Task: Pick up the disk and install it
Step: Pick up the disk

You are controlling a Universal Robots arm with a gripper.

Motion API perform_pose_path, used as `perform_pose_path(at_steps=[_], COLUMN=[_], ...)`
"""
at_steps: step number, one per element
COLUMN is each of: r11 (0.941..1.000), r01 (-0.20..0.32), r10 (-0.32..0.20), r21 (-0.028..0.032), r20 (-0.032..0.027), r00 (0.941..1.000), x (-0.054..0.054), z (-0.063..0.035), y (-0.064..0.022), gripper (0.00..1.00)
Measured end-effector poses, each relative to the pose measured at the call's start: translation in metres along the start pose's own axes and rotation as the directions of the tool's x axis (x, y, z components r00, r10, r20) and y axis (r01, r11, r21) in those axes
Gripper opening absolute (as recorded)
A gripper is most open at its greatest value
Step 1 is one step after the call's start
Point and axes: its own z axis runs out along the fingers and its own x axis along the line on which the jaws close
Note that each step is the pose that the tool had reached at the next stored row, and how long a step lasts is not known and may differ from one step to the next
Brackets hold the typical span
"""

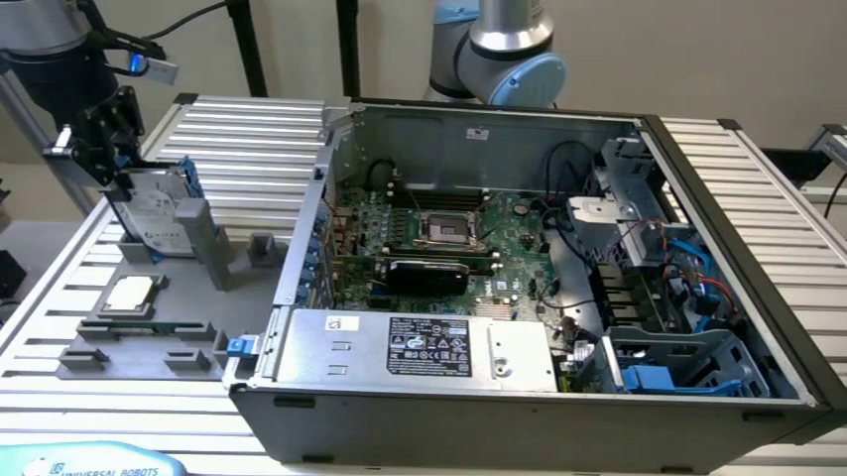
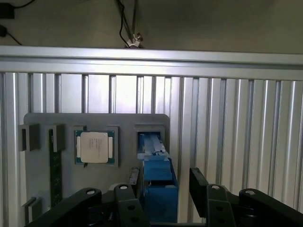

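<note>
My end effector point(image 2: 166, 179) stands wide open astride the upright disk point(image 2: 157, 194), holding nothing; I'd centre it before squeezing evenly.

The pincer point(image 2: 165, 177) is matte black, its linkages point(image 2: 71, 205) studded with round bolt heads point(image 2: 123, 187). The arm point(image 1: 510, 25) is silver-grey with a pale blue joint cap point(image 1: 527, 79) and black cables point(image 1: 126, 42).
</note>
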Motion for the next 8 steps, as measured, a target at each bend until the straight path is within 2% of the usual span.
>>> perform_pose_path(at_steps=[2, 3, 4, 5, 8], r11=[1.0000, 1.0000, 1.0000, 1.0000, 1.0000], r01=[0.000, 0.000, 0.000, 0.000, 0.000], r10=[0.000, 0.000, 0.000, 0.000, 0.000], r21=[-0.0001, -0.0001, 0.0000, 0.0000, 0.0000], r20=[-0.0009, -0.0010, -0.0010, -0.0010, -0.0010], r00=[1.0000, 1.0000, 1.0000, 1.0000, 1.0000], x=[-0.0001, -0.0001, -0.0001, -0.0001, 0.0002], z=[0.0000, 0.0000, 0.0000, 0.0000, 0.0000], y=[0.0000, 0.0000, 0.0000, 0.0000, 0.0000], gripper=[0.52, 0.45, 0.45, 0.39, 0.36])
